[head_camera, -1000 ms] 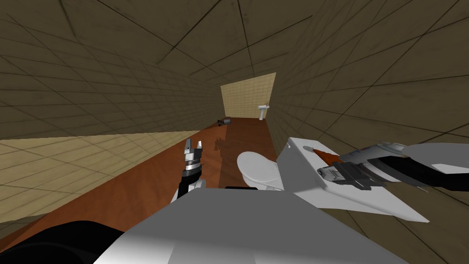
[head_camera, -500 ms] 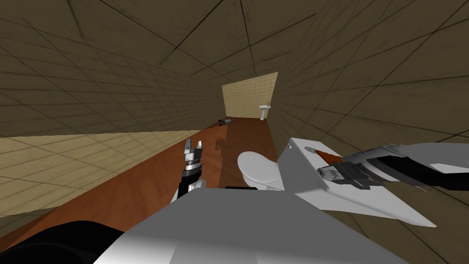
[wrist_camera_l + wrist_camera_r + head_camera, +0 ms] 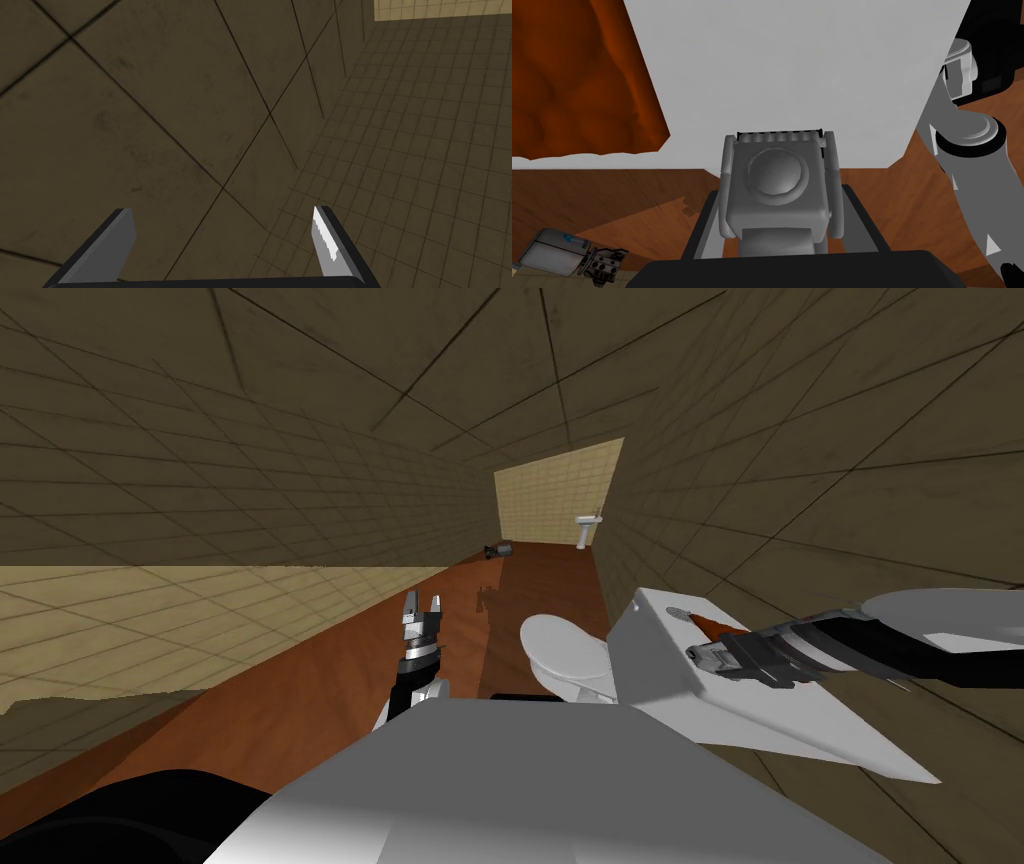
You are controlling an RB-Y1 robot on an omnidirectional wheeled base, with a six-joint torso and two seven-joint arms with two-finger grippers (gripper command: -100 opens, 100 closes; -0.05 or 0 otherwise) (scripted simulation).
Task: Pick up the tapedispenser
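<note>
A: What is sitting at the white toilet tank (image 3: pixel 652 660)?
B: The grey tapedispenser (image 3: pixel 777 186), with the right gripper (image 3: pixel 779 144) clamping its 2 flat sides. It is looking rigid, light and smooth, so this side grip is suiting it. The left gripper (image 3: pixel 222 227) is hanging open.

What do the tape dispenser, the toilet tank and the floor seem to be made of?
The tape dispenser: plain matte grey, maybe plastic; the flat shading leaves it open. The toilet tank: smooth plain white, no material shows. The floor: reddish-brown with grain-like streaks, probably polished wood.
</note>
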